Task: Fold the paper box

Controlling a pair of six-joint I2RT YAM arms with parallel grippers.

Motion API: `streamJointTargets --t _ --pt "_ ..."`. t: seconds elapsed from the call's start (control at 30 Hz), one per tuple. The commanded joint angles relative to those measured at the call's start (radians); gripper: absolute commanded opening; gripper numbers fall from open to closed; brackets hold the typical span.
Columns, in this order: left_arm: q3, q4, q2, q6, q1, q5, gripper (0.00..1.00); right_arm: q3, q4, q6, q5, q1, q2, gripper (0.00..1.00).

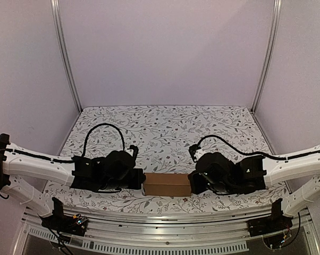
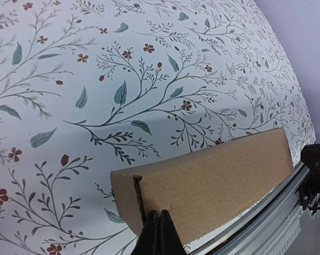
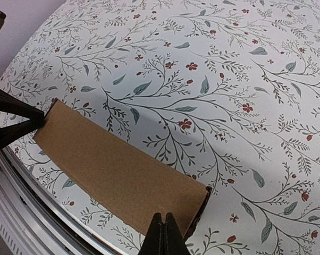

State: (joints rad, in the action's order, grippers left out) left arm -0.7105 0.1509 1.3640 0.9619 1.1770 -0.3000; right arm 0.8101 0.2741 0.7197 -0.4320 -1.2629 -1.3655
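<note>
The paper box (image 1: pixel 167 184) lies as a closed oblong carton near the table's (image 1: pixel 165 127) front edge — left gripper (image 2: pixel 159 222) and right gripper (image 3: pixel 164 223) both clenched empty, tips against its opposite ends

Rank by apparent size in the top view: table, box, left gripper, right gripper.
1. table
2. left gripper and right gripper: their black bodies look alike, so no ranking between them
3. box: smallest
</note>
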Motion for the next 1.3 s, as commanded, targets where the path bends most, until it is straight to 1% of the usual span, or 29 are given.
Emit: streamJointTargets --t 0.0,0.23,0.33,0.5,0.67,0.8,0.9,1.07,1.27 --pt "0.032 0.134 0.025 -0.006 -0.005 0.025 0.0 0.056 0.071 -0.049 -0.005 0.004 0.037 0.0" --pt "-0.029 0.174 -0.032 -0.046 -0.005 0.03 0.0 0.036 0.022 -0.087 0.122 0.003 0.074 0.0" --pt "-0.071 0.208 -0.066 -0.071 -0.005 0.024 0.0 0.006 -0.027 -0.092 0.196 -0.003 0.066 0.0" --pt "-0.153 0.284 -0.101 -0.124 -0.009 -0.027 0.0 -0.01 -0.037 -0.094 0.241 -0.027 0.014 0.0" --pt "-0.189 0.31 -0.091 -0.169 -0.042 -0.052 0.0 -0.006 -0.022 -0.068 0.203 -0.027 -0.053 0.0" --pt "-0.196 0.304 -0.067 -0.198 -0.091 -0.037 0.0 0.007 -0.015 -0.045 0.145 -0.025 -0.099 0.01" --pt "-0.19 0.282 -0.043 -0.216 -0.124 -0.032 0.0 0.01 -0.018 -0.025 0.114 -0.001 -0.133 0.01" --pt "-0.19 0.228 0.034 -0.234 -0.181 0.031 0.0 0.028 -0.038 -0.024 0.092 0.034 -0.187 0.02" --pt "-0.207 0.173 0.136 -0.253 -0.207 0.083 0.0 0.045 -0.056 -0.028 0.053 0.073 -0.212 0.03"
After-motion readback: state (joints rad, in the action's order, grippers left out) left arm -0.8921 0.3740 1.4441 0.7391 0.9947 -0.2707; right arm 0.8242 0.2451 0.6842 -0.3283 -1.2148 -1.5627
